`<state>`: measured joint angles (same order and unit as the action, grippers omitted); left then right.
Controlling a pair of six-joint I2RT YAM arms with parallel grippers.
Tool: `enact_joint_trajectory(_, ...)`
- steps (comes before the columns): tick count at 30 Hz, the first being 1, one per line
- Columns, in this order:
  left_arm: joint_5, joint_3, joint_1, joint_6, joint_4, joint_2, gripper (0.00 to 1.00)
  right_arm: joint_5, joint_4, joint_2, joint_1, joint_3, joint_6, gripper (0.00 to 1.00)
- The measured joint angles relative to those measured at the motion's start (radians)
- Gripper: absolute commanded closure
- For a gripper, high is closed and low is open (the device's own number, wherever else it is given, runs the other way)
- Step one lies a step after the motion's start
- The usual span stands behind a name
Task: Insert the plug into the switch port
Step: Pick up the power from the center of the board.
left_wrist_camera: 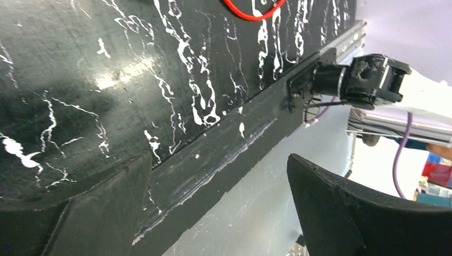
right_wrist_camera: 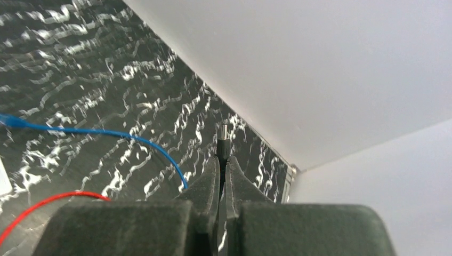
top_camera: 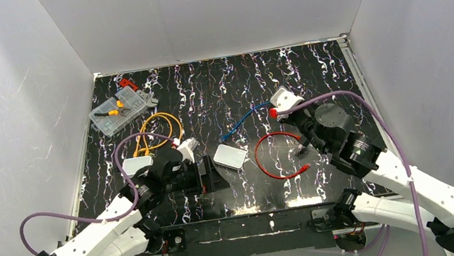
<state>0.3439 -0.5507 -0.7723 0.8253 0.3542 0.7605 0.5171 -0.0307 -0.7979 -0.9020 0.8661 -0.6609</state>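
The switch (top_camera: 230, 157) is a pale flat box with rounded corners, lying on the black marbled table (top_camera: 231, 81) near the middle front. Its port does not show from above. My left gripper (top_camera: 210, 173) sits just left of the switch, open and empty. In the left wrist view that gripper (left_wrist_camera: 218, 156) frames only the table's front edge, and the switch is out of sight. My right gripper (top_camera: 301, 117) hovers to the right and further back. It is shut on the plug (right_wrist_camera: 224, 140), a small black barrel poking out past the gripper (right_wrist_camera: 224, 159).
A red cable (top_camera: 274, 155) loops between the switch and the right arm, and a blue cable (top_camera: 243, 120) runs behind it. Another white box (top_camera: 138, 165), an orange cable (top_camera: 155, 127) and a clear parts case (top_camera: 117, 109) lie at the left. White walls enclose three sides.
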Motion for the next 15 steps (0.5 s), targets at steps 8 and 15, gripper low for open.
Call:
enact_joint_trajectory(8,-0.171,-0.098,0.0,-0.026,0.044,0.12,0.02,-0.026,-0.025,-0.117,0.079,-0.092,0.104,0.99)
enact_joint_trajectory(15,-0.426,-0.182,0.005,-0.055,0.071,0.216,0.02,-0.102,0.019,-0.334,0.088,-0.179,0.221,0.99)
